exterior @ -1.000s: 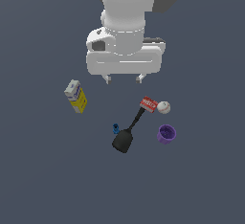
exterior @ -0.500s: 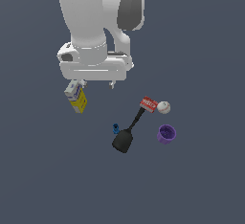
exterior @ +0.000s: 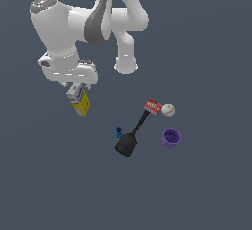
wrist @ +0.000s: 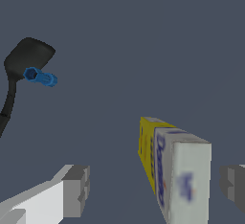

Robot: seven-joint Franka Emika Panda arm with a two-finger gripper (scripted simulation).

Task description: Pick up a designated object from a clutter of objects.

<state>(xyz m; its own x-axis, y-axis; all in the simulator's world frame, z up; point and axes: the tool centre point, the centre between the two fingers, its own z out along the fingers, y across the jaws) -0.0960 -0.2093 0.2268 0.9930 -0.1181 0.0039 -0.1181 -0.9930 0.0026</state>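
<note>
- Six loose items are counted on the dark floor: one yellow-white carton (exterior: 78,100), one black spatula (exterior: 132,136), one small red box (exterior: 153,106), one white ball (exterior: 168,109), one purple cup (exterior: 171,137) and one tiny blue piece (exterior: 118,132).
- One gripper (exterior: 75,84) is seen, held just above the carton's white and blue-purple printed end; in the wrist view the fingers (wrist: 76,190) are spread wide, one on each side of the carton (wrist: 174,168), and nothing is clamped.
- The carton is found towards the exterior view's left, well apart from the other five items, with its yellow end pointing away from the gripper.
- The remaining five are clustered towards the exterior view's right: the ball lies just beside the red box, the cup off to the spatula's right, the blue piece just beside the blade.
- In the wrist view a gap is seen between each finger and the carton's sides.
- Bare floor is seen all round the carton, and between it and the spatula (wrist: 19,70) and blue piece (wrist: 40,77).
</note>
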